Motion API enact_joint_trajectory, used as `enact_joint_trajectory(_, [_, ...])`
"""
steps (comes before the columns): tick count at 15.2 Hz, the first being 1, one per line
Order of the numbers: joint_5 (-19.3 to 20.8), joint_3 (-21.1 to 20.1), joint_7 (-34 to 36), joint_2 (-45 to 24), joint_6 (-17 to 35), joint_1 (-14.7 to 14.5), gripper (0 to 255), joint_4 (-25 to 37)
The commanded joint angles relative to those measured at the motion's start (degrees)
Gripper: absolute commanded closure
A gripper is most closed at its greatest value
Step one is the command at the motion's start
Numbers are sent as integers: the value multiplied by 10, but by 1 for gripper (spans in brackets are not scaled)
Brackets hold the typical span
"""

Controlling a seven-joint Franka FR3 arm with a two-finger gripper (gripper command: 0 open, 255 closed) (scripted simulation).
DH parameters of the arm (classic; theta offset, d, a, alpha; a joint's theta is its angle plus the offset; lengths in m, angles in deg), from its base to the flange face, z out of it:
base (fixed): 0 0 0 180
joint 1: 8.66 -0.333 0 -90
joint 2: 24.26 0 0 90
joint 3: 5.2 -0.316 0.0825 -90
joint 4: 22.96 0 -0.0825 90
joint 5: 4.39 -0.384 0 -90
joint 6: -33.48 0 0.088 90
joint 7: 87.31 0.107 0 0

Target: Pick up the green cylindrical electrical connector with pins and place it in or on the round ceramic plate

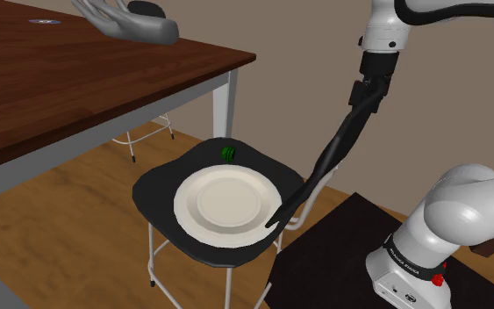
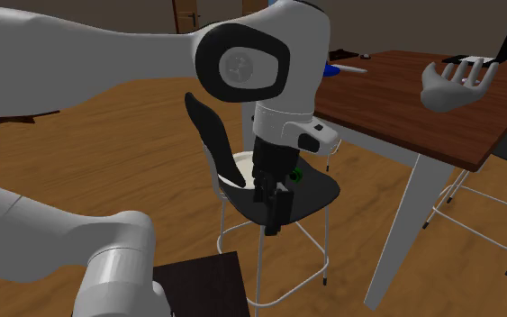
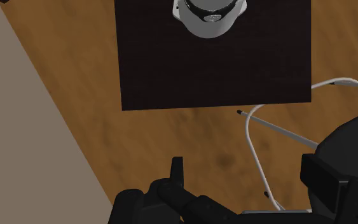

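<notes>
The black two-finger gripper (image 2: 273, 200) is proving hard to make out: in the second exterior view it is blending into the black moulded chair seat (image 1: 157, 189) behind it, and in the shoulder view it is merging with the chair's curved black backrest (image 1: 332, 158). Whether it is released or clenched I cannot tell (the wrist view is giving dark shapes along its lower edge that could belong to either hand or chair). It is grasping nothing that shows.

The small green cylindrical connector (image 1: 229, 153) is sitting on the seat, just beside the far rim of the round cream plate (image 1: 183, 202), on the side towards the dark brown wooden table (image 1: 78, 79); its pins are too small to see. In the second exterior view the arm is covering most of the plate.

The white arm with dark joints (image 1: 464, 211) is rising from the dark box stand (image 1: 324, 263), and its upper part is running out of the shoulder view's top edge. The wrist is hanging over the backrest side of the chair, well apart from the connector, with the hand pointing down and back towards the stand.
</notes>
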Motion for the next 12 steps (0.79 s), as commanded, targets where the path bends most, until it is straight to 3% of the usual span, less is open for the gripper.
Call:
enact_joint_trajectory(1, [0, 0, 0, 0, 0, 0, 0, 0])
enact_joint_trajectory(12, [-82, -127, 189, -138, 106, -19, 0, 45])
